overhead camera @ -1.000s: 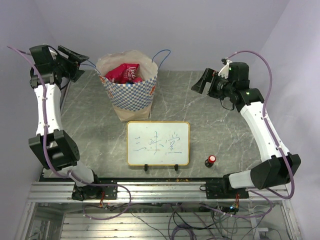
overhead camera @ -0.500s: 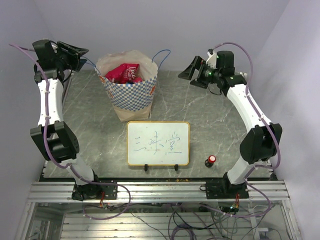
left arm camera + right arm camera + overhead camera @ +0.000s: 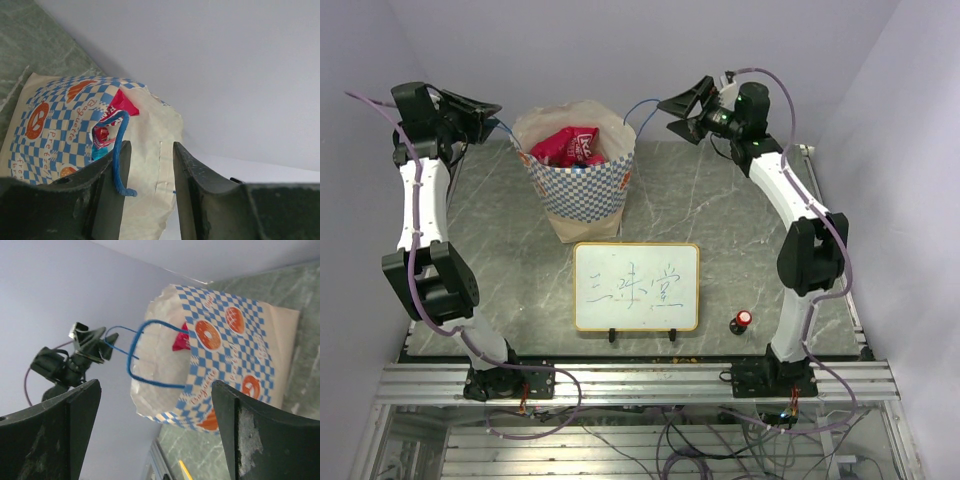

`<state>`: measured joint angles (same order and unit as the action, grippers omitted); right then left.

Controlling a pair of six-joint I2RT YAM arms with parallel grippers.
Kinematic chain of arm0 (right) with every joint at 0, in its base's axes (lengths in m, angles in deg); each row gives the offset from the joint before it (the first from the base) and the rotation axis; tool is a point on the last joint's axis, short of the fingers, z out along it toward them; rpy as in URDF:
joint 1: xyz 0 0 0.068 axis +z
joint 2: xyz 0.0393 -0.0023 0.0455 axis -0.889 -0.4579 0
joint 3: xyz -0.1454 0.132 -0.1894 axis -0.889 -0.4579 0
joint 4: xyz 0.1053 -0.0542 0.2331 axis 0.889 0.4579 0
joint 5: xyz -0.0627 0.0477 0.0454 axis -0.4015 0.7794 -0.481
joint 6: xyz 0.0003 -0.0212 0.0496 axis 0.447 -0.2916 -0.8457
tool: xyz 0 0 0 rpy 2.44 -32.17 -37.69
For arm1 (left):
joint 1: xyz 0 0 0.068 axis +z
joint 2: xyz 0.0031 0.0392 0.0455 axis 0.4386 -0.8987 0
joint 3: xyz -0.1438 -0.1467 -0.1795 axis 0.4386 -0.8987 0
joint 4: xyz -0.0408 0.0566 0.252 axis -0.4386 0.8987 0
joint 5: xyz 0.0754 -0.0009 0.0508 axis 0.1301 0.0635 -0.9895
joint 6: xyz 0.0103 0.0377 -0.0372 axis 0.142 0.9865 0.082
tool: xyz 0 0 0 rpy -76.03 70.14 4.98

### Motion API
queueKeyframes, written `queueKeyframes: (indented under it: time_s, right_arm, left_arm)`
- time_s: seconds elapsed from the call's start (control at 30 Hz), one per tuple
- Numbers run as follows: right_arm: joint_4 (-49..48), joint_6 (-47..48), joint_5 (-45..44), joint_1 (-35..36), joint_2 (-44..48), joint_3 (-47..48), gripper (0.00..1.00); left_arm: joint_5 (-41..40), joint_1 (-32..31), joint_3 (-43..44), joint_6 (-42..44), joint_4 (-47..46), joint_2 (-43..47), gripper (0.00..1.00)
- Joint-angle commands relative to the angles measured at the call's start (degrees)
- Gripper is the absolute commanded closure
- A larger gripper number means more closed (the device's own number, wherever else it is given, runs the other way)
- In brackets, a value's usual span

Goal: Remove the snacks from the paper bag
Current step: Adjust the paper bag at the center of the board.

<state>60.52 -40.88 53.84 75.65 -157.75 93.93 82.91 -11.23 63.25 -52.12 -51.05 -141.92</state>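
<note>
The paper bag [image 3: 582, 185] stands upright at the back of the table, with red snacks [image 3: 569, 146] showing in its mouth. My left gripper [image 3: 487, 108] hovers at the bag's left rim. In the left wrist view the left gripper [image 3: 150, 147] is partly closed but still open, and the left blue cord handle [image 3: 117, 157] hangs between its fingers against the left finger [image 3: 107, 195]. A red packet [image 3: 120, 102] peeks over the bag's rim. My right gripper [image 3: 677, 107] is wide open just right of the right cord handle [image 3: 642, 104]. In the right wrist view that handle [image 3: 150, 354] loops ahead of the right gripper [image 3: 155, 386].
A framed whiteboard [image 3: 636, 286] stands in front of the bag. A small red-capped black knob [image 3: 742, 320] sits near the front right. The back wall rises close behind the bag and both grippers.
My right arm has swung left and up to the bag's right handle. The left gripper has shifted slightly right and narrowed around the left cord handle.
</note>
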Motion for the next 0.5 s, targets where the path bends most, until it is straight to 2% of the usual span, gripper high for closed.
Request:
queueKeyframes:
  time_s: [0.0, 0.17, 0.23, 0.4, 0.47]
  right_arm:
    - [-4.91, -4.55, 1.72, 2.19, -3.36, 6.48, 0.11]
    - [-5.84, -6.77, 1.21, 3.38, -9.08, 12.24, 0.20]
    - [-4.61, -6.50, 1.04, 3.44, -10.73, 15.52, 0.27]
    - [-6.53, -9.06, 1.33, 3.45, -11.89, 15.44, 0.62]
    - [-6.68, -9.59, 1.64, 3.46, -12.17, 15.59, 0.72]
  left_arm:
    - [-0.41, -0.18, -1.35, -0.80, 0.66, 0.53, 0.52]
    - [-0.64, 0.03, 1.71, 1.16, 3.90, -1.12, 0.55]
    - [-0.77, 0.15, 3.20, 1.84, 5.22, -1.79, 0.61]
    - [-0.96, 0.54, 4.33, 1.93, 5.57, -1.70, 0.72]
    - [-0.94, 0.98, 5.05, 1.46, 4.93, -1.85, 0.78]
